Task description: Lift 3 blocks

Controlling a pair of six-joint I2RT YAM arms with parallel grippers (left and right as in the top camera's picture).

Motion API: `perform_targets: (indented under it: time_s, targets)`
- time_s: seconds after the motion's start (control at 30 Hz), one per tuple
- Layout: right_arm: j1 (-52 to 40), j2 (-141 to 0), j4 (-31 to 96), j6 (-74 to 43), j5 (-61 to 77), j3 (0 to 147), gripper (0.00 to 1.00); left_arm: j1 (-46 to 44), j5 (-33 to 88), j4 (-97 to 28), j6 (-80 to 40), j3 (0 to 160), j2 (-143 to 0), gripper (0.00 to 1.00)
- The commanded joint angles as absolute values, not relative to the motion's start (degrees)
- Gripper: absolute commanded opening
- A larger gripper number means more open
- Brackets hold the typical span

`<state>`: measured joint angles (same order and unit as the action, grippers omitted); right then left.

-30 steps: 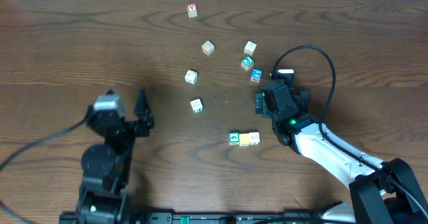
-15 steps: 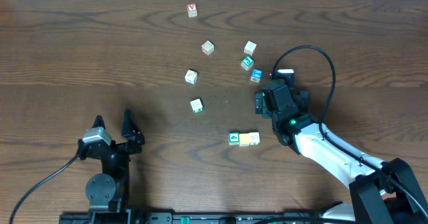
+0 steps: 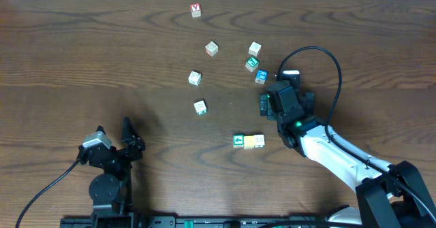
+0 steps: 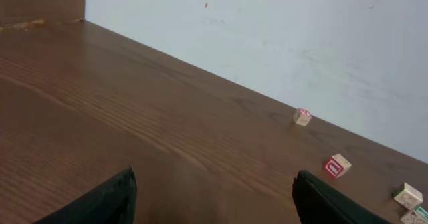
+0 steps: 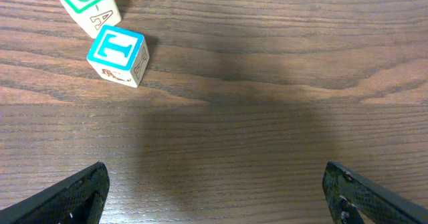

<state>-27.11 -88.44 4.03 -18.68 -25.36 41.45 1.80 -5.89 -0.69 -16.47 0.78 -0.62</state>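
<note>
Blocks (image 3: 249,141) lie in a touching row on the table (image 3: 68,51), lower centre of the overhead view: green block (image 3: 238,141), yellow block (image 3: 249,141), pale block (image 3: 259,140). They look light, stiff and smooth-faced, so pinch the row squarely by its two end faces or the middle may buckle out. Right pincer (image 5: 221,197), just upper right of them, and left pincer (image 3: 114,127), lower left, are spread and empty.

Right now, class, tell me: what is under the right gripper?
Only bare wooden table shows below the open right gripper. The blue T cube and green J cube sit ahead of it, not beneath. In the overhead view the gripper itself covers that spot.
</note>
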Motion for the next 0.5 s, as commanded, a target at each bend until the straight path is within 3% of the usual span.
perform_targets:
  time_s: [0.0,0.47]
  targets:
    - [-26.76,-88.51,4.05,-18.59,-26.28,41.6,0.99,2.2,-3.99,-4.32,-14.57,0.25,-0.03,0.76]
    - [-26.76,-88.51,4.05,-18.59,-26.28,41.6,0.99,2.2,-1.93,-4.23,-14.68,0.27,-0.34,0.75]
